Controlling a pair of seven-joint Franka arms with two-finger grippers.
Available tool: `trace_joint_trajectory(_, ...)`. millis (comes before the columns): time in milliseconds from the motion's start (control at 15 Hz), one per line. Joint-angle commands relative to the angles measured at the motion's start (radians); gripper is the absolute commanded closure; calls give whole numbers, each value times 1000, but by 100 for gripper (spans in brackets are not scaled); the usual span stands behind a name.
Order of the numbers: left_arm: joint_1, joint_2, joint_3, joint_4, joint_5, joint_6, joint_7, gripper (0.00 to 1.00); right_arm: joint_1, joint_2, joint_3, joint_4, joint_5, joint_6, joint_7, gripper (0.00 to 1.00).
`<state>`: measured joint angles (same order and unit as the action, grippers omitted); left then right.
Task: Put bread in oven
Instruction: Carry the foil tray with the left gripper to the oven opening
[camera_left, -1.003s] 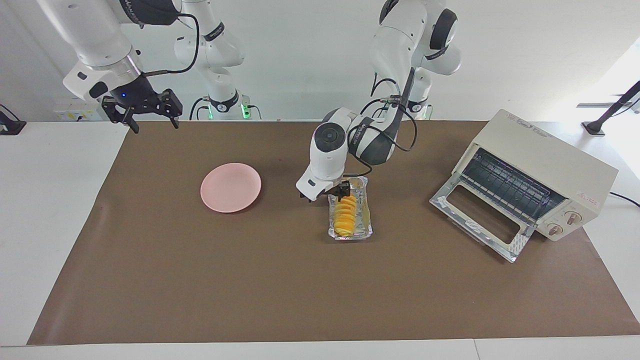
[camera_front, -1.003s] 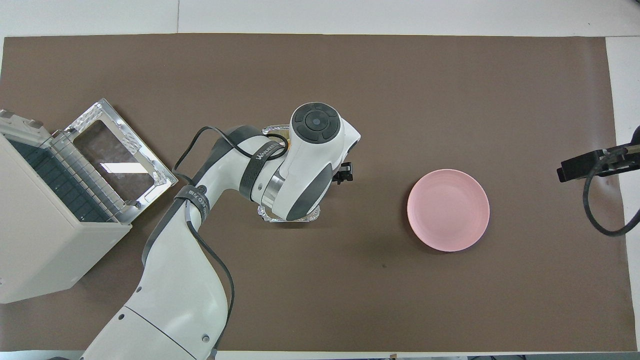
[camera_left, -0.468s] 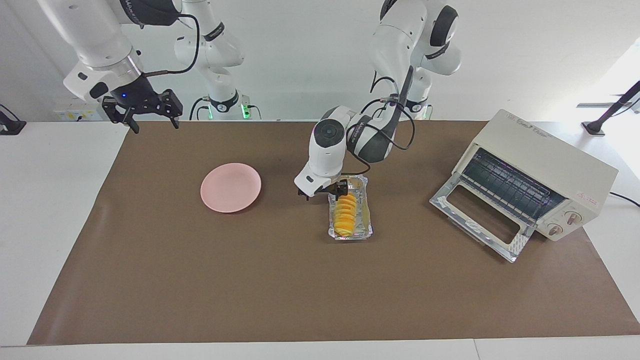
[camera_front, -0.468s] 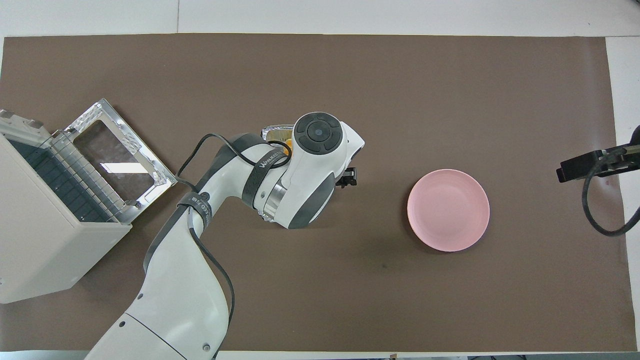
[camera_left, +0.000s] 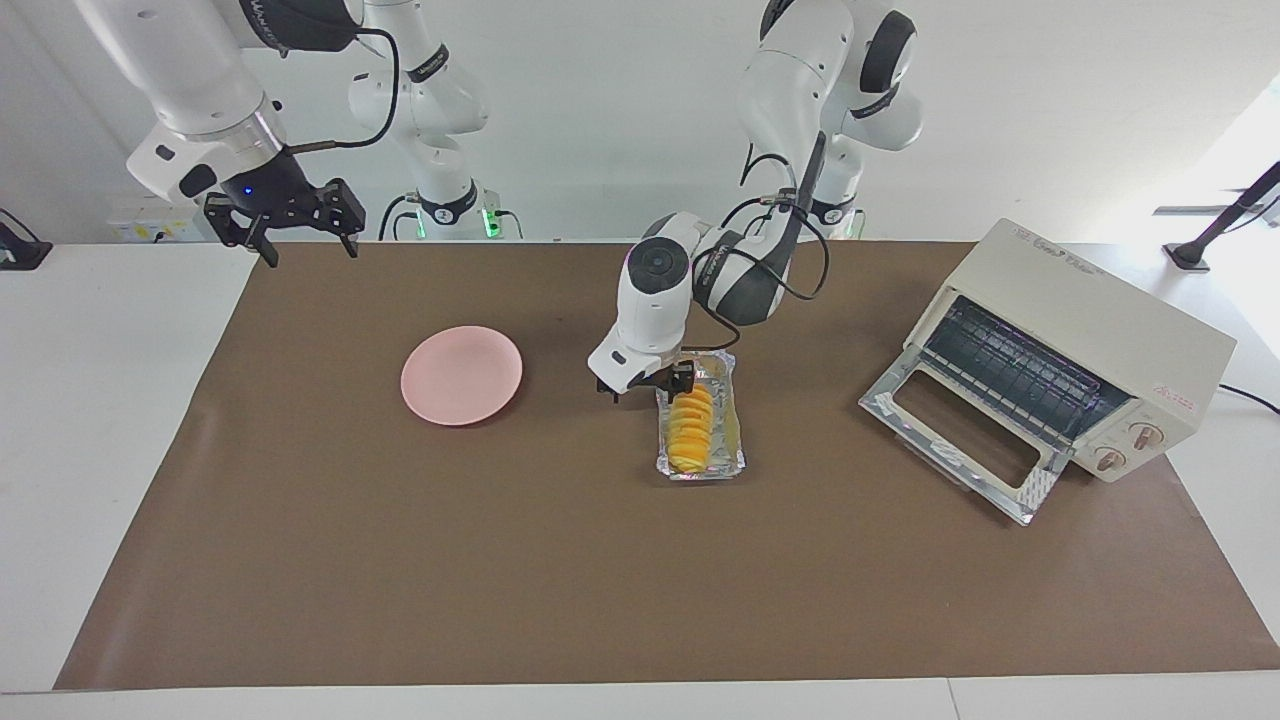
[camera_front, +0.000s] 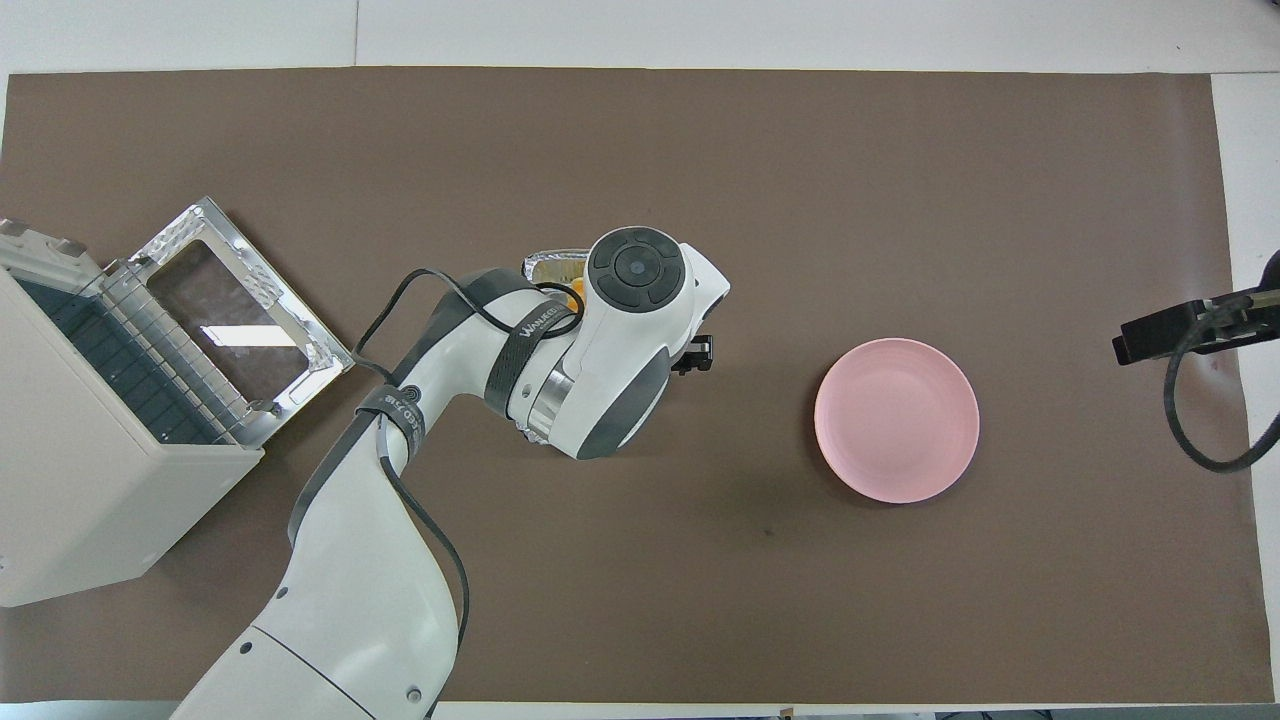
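Bread (camera_left: 692, 430), yellow-orange ridged loaf, lies in a crinkled foil tray (camera_left: 733, 458) on the brown mat (camera_left: 600, 580) covering the counter (camera_left: 100, 400), mid-mat. Landmark: foil tray. The oven (camera_left: 1085, 330), cream-white toaster oven, sits toward the left arm's end of the counter from the tray, well apart from it; its glass door is dropped open, the wire rack shows, and there are two round knobs on the panel. Small red writing on the oven's side and faint print on its top, neither readable.

Left end effector (camera_left: 648, 384) is low at the tray's robot-side end, one finger by the tray's end at the loaf's robot-side tip, the other outside the tray over the mat; fingers spread apart, gripping nothing. In the overhead view the left arm's wrist covers most of the tray; a band on the arm has lettering, not fully legible.

Pink plate (camera_left: 462, 374) lies beside the tray toward the right arm's end, apart from it.

Right end effector (camera_left: 297, 228) waits raised over the mat's right-arm end, fingers apart, holding nothing.
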<state>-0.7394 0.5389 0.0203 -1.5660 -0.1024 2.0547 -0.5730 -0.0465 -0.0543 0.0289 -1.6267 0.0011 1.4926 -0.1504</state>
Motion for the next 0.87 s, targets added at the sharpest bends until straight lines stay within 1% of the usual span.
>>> trace_joint_trajectory(0, -9, -20, 15, -40, 12, 22, 10, 66, -18, -19, 14, -22, -9, 1, -14, 0)
trace_joint_trajectory(134, -6, -20, 18, -38, 32, 16, 7, 100, -18, -19, 14, -22, -9, 1, -14, 0)
trace_joint_trajectory(267, 1, -20, 23, -35, 35, 5, 5, 100, -18, -19, 14, -21, -9, 0, -14, 0)
trace_joint_trajectory(334, 2, -20, 41, -31, 38, -13, 4, 100, -18, -19, 14, -22, -9, 0, -14, 0)
trace_joint_trajectory(468, -2, -20, 81, -2, 62, -77, -13, 100, -18, -19, 14, -22, -7, 0, -14, 0)
trace_joint_trajectory(602, 8, -17, 130, 69, 79, -171, -15, 100, -18, -19, 14, -22, -7, 0, -14, 0)
trace_joint_trajectory(668, 11, -23, 160, 90, 84, -195, -15, 100, -18, -19, 14, -22, -9, 0, -14, 0)
trace_joint_trajectory(802, 6, -48, 251, 103, 81, -220, -13, 100, -18, -19, 14, -22, -9, 0, -14, 0)
